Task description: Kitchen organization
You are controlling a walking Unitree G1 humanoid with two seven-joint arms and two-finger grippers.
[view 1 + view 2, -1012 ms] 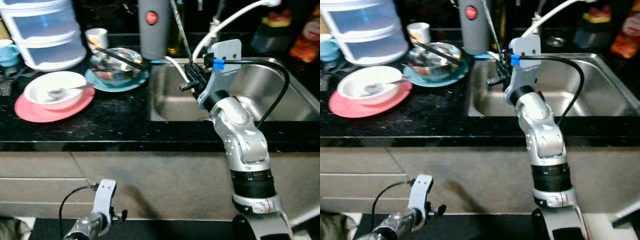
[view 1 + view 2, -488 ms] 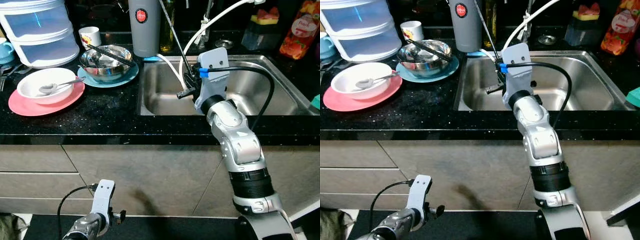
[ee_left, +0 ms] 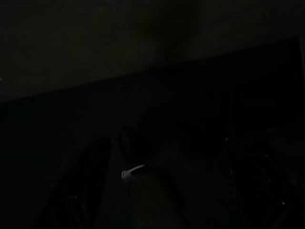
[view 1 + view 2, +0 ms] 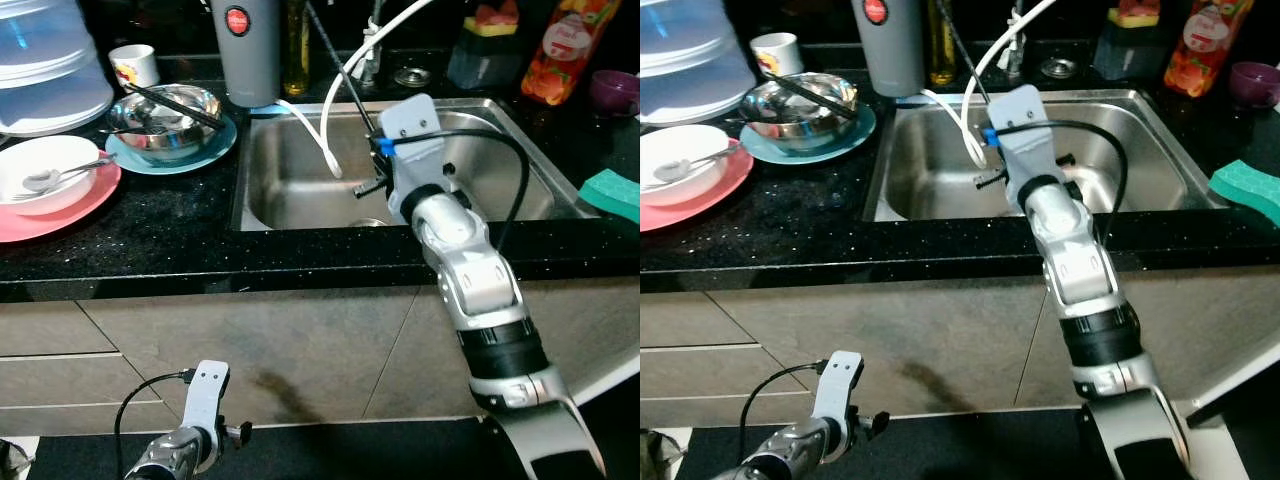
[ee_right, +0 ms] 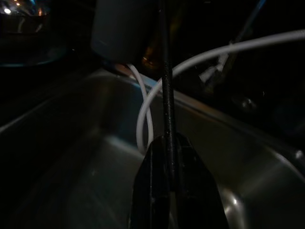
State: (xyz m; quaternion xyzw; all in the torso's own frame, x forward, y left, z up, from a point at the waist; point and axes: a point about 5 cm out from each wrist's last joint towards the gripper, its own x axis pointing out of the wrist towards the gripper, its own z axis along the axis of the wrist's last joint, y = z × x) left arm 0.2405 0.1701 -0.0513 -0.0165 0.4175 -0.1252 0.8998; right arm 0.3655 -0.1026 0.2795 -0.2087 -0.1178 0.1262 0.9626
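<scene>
kitchen organization at an early stage, as judged from the layout. the right claw [image 4: 372, 160] hangs over the sink [image 4: 500, 110], its fingers pressed together on a thin dark rod, apparently a chopstick [image 4: 340, 70], which rises at a slant toward the grey tumbler [image 4: 238, 50]. still unsorted on the counter [image 4: 150, 235]: a steel bowl [image 4: 160, 105] on a blue plate [image 4: 215, 145] with dark sticks across it, a white bowl [image 4: 40, 170] with a spoon [image 4: 45, 180] on a pink plate [image 4: 70, 205], and a small cup [image 4: 132, 65]. a green sponge [image 4: 612, 193] lies at the sink's right edge; an orange bottle [image 4: 558, 50] stands behind it. the sink basin looks bare of dishes, so most of the sorting appears left. the head views give the whole layout and a white hose [image 4: 330, 110] looping into the basin. the right wrist view adds the grip itself: black fingers [image 5: 190, 191] closed on the chopstick [image 5: 166, 86] with the hose [image 5: 143, 124] just beyond. the left claw [image 4: 205, 400] hangs idle below the counter front; its wrist view is too dark, so whether it is spread cannot be told.
</scene>
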